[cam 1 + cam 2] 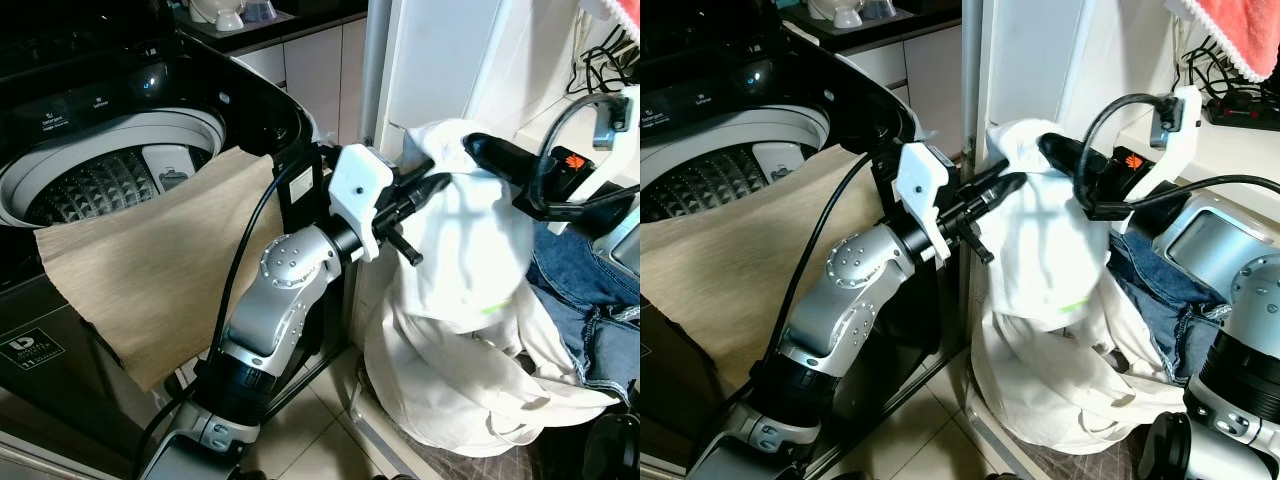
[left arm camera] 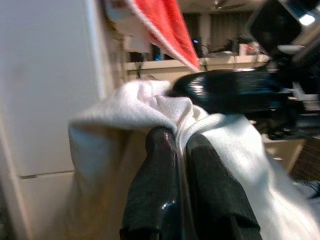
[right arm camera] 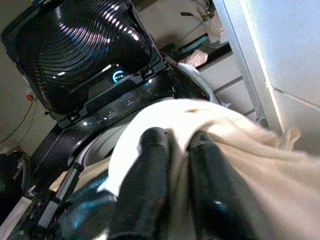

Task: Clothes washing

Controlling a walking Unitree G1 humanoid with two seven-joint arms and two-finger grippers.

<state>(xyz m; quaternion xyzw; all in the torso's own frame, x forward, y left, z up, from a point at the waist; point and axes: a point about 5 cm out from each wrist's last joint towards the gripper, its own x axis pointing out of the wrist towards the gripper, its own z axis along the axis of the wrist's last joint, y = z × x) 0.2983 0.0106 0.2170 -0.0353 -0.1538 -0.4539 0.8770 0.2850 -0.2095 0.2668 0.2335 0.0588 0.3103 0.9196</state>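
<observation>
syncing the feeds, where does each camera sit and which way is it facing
Left eye, right eye: on the head, looking down at the open washing machine, beige cloth and both arms.
Left wrist: along the left gripper, pinching the white garment.
Right wrist: along the right gripper, facing the washer.
Shared: the white garment both grippers hold.

washing machine [image 1: 120, 120] | control panel [image 1: 70, 110]: small white markings, not legible | front sticker [image 1: 28, 347]: white logo and lettering, too small to be read
</observation>
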